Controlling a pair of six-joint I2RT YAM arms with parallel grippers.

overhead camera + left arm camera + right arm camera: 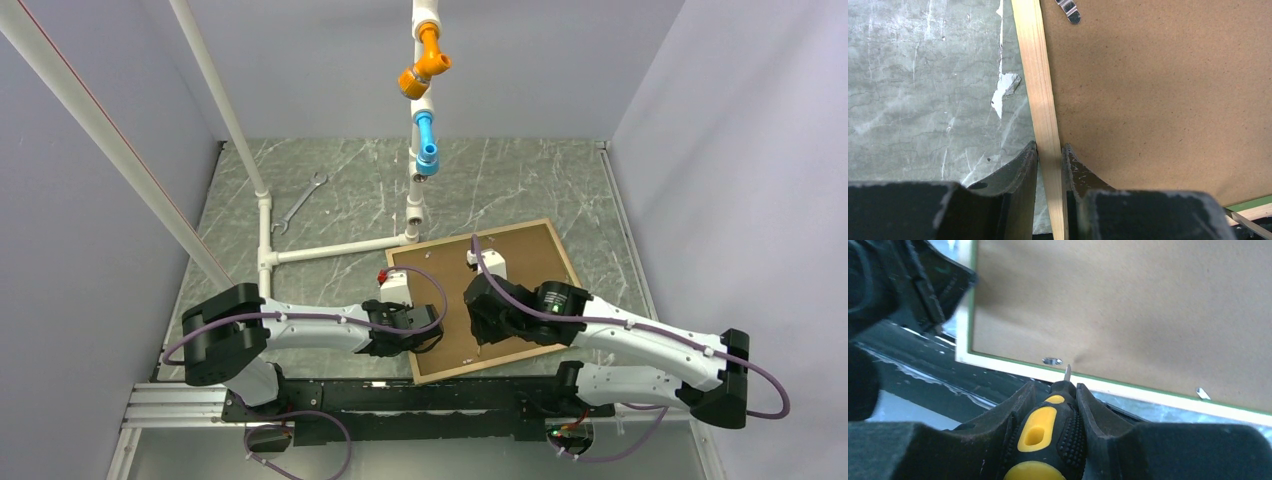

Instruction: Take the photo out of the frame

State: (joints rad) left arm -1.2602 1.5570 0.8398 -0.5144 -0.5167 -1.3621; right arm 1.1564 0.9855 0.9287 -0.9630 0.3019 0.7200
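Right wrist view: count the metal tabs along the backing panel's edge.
2. One tab just beyond the screwdriver tip, another farther right along the same edge; others may lie outside this view.

The frame [1040,100] lies face down, skewed on the table [923,100], light wood back edge and green moulding showing, brown backing [1158,100] seated inside, hiding the photo

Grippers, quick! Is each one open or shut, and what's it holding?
Left gripper: closed on the wooden edge of the frame.
Right gripper: closed on a yellow and black screwdriver.
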